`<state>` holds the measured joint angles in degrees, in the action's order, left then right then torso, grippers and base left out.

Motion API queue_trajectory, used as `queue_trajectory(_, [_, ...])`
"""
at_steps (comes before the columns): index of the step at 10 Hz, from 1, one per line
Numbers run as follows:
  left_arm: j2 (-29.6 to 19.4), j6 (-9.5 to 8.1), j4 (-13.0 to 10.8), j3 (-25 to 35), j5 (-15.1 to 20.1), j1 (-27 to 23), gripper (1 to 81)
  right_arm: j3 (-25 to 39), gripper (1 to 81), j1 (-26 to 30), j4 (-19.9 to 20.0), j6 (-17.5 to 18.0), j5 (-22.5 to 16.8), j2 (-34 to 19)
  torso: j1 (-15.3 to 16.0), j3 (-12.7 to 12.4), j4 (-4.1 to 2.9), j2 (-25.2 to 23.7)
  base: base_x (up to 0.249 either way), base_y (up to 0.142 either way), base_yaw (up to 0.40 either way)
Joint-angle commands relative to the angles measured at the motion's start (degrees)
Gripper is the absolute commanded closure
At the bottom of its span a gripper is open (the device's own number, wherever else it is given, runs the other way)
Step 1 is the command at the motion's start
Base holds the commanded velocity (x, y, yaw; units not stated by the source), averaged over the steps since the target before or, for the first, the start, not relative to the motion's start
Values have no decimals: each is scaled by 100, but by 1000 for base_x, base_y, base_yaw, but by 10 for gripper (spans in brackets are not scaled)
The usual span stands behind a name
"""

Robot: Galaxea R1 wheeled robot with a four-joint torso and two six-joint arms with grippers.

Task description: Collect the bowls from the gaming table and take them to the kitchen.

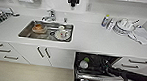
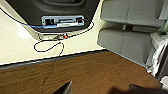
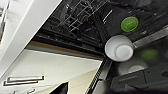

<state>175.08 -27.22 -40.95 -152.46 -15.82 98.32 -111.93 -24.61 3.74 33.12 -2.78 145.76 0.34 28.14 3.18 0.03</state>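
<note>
White kitchen countertop [image 1: 94, 36] running along; open dishwasher [image 1: 100, 70] sitting under its front edge. Glossy lime-green plastic bowl [image 3: 129, 24] and white round bowl [image 3: 119, 48] lying inverted, near each other, in the rack. Right gripper [image 1: 107, 67] reaching inside; finger state unreadable.

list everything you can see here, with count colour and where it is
sink: one, steel, set in the white countertop
tap: one, silver, behind the sink
dishes in the sink: several, one orange-brown, others white
dishwasher: one, dark inside, open below the countertop
white bowl: one, in the dishwasher
green bowl: one, lime green, beside the white bowl
bottle: one, white and blue, on the countertop
cupboard handles: several, dark, on white fronts
right arm: black, reaching into the dishwasher
</note>
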Motion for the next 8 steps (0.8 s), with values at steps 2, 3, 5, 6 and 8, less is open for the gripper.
queue_trajectory(2, [1,-98,49,6,404,96,10,1196,10,628,161,212,-834,-1542,0,0,0,-3,0,0,0])
queue_trajectory(3, [1,-152,272,-4,413,26,10,1465,10,496,197,256,-1093,-1908,0,0,0,-3,0,0,0])
queue_trajectory(5, [27,-161,1019,-4,528,-115,10,2045,10,-20,197,256,-1656,-2769,0,0,0,-3,0,0,0])
queue_trajectory(6, [27,-161,1236,-4,701,-185,10,2193,10,-372,206,256,-1682,-3047,0,0,0,-3,0,0,0])
queue_trajectory(8, [-25,-161,1405,-4,818,-220,10,2230,10,-1145,329,247,-1682,-3226,0,0,0,-3,0,0,0])
